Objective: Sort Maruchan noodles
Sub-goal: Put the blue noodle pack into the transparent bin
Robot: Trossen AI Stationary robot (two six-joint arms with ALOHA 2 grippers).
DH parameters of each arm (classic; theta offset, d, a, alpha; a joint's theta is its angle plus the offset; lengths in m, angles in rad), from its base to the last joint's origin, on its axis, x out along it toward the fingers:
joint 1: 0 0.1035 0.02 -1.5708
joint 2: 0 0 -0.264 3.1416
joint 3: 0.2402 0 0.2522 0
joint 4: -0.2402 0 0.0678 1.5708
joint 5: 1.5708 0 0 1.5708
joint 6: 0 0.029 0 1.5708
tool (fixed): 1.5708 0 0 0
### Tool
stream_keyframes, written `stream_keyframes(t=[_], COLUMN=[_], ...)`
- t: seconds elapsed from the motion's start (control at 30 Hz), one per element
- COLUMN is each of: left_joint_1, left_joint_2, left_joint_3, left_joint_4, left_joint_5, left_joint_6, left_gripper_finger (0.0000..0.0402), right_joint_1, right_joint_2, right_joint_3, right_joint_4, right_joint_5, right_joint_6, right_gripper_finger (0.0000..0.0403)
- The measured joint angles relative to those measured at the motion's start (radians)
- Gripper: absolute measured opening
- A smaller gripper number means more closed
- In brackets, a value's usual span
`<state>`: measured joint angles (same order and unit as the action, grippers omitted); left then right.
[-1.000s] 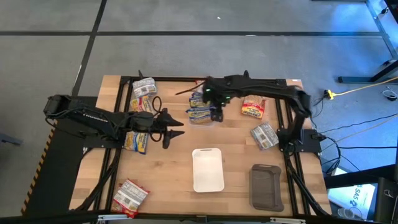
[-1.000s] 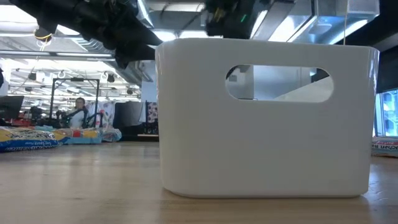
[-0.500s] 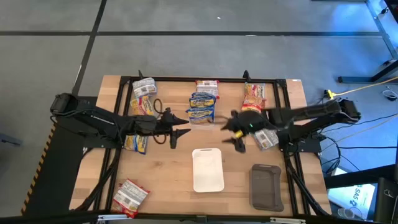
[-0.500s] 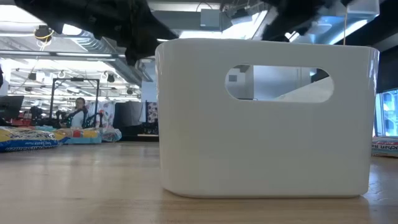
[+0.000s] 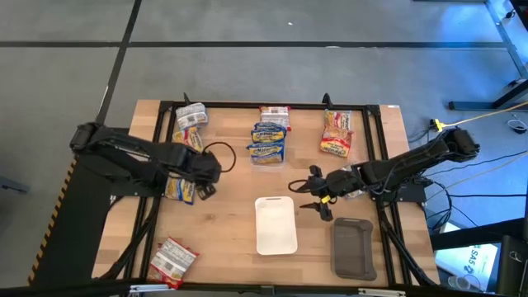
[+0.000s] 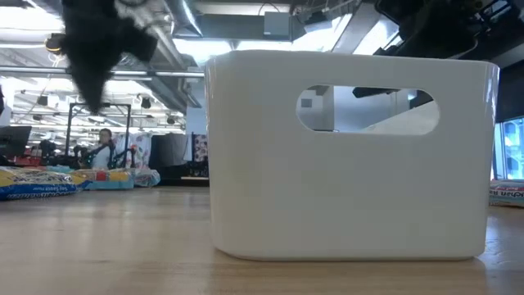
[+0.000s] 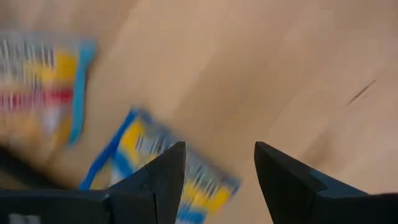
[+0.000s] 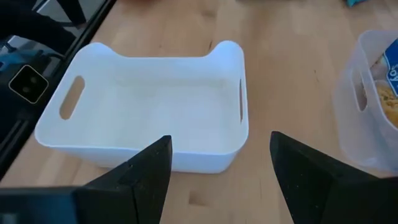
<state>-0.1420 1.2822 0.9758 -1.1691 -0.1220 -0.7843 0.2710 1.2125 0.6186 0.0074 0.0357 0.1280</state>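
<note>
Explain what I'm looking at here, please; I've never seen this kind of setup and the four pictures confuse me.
It is a robot with two dark arms at a wooden table. The high view looks straight down; the low view sits at table height, its sight mostly blocked by the white tray; the other two are cameras on the wrists. The left gripper is open over blue-yellow noodle packets at the table's left. The right gripper is open, empty, facing the white tray. More noodle packets lie along the far edge, and a dark grey tray sits beside the white one. Nothing is held.
</note>
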Motion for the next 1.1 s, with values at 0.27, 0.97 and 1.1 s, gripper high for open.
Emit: stream_keyframes(t=[0.27, 0.97, 1.1], left_joint_1=[0.017, -0.001, -0.004], left_joint_2=[0.180, 0.355, 0.353], left_joint_3=[-0.062, -0.079, -0.056], left_joint_4=[-0.234, -0.039, 0.073], left_joint_5=[0.115, 0.285, 0.351], left_joint_6=[0.100, 0.080, 0.011], left_gripper_finger=[0.0185, 0.0185, 0.0184], right_joint_1=[0.000, -0.001, -0.001], right_joint_2=[0.000, 0.001, 0.001], right_joint_3=[0.000, 0.000, 0.000], right_joint_4=[0.006, 0.028, 0.039], right_joint_5=[0.000, -0.001, -0.001], right_joint_6=[-0.001, -0.009, -0.005], right_gripper_finger=[0.0244, 0.0243, 0.0244])
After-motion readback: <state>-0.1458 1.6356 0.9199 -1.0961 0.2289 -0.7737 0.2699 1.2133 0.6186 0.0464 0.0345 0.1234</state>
